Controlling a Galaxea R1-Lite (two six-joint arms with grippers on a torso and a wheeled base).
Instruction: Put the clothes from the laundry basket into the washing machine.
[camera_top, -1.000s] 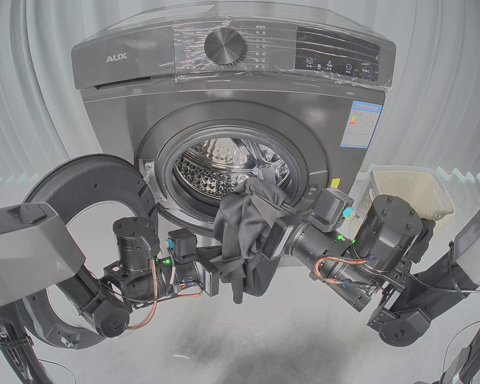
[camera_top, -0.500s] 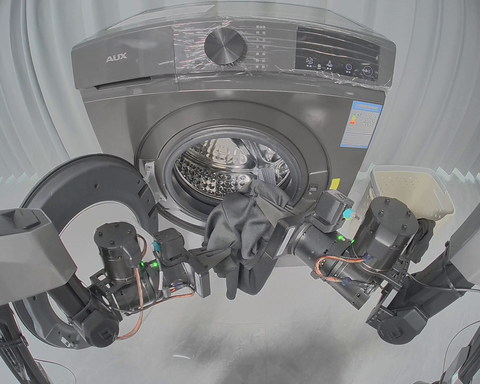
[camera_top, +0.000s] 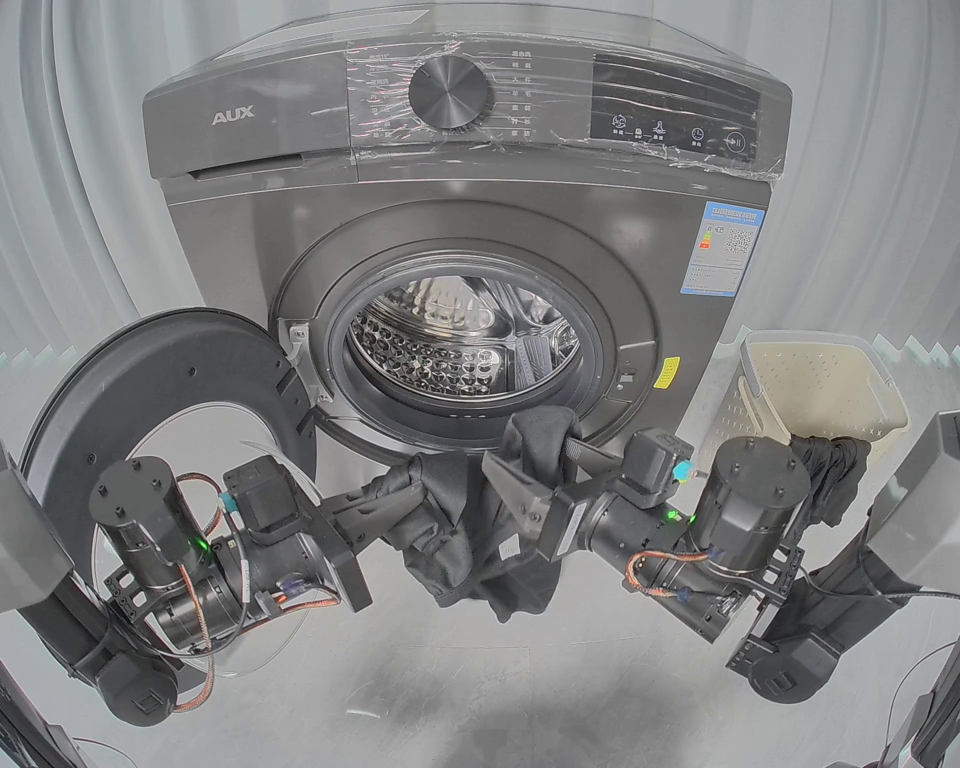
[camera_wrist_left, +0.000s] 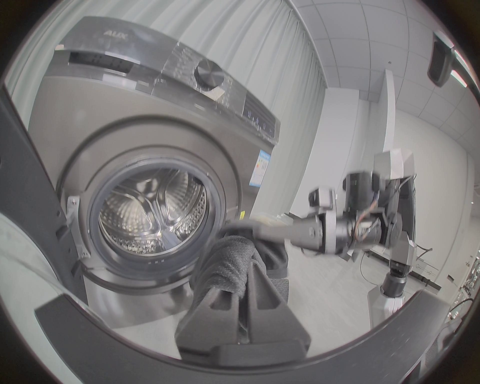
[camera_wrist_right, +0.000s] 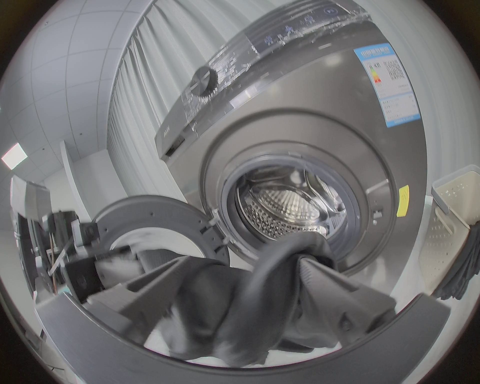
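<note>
**1. Jaws**
- Left gripper (camera_top: 405, 482): jaws closed tight on one edge of the dark grey cloth garment (camera_top: 460, 525). The cloth bunches over the fingertips in the left wrist view.
- Right gripper (camera_top: 535, 462): jaws opening wide around a thick twisted bunch of the same garment (camera_wrist_right: 280, 285). The cloth passes btwn the two fingers, which are wide apart.

**2. Garment pos.**
- Stretched btwn both grippers, w/ the middle sagging in a loose fold below them.
- Hangs in front of the grey front-loading washing machine (camera_top: 250, 250), outside the steel drum (camera_top: 450, 340).
- The top fold at the right gripper lines up w/ the lower rim of the door opening. Contact w/ the rim: cannot tell.

**3. Surroundings**
- Round grey door (camera_top: 170, 365): swung fully open to the machine's left, behind the left arm.
- Cream perforated plastic laundry basket (camera_top: 820, 375): on the floor just beside the machine, on the right side.
- Second dark garment (camera_top: 830, 470): draped over the basket's front rim, hanging down outside it, behind the right arm.
</note>
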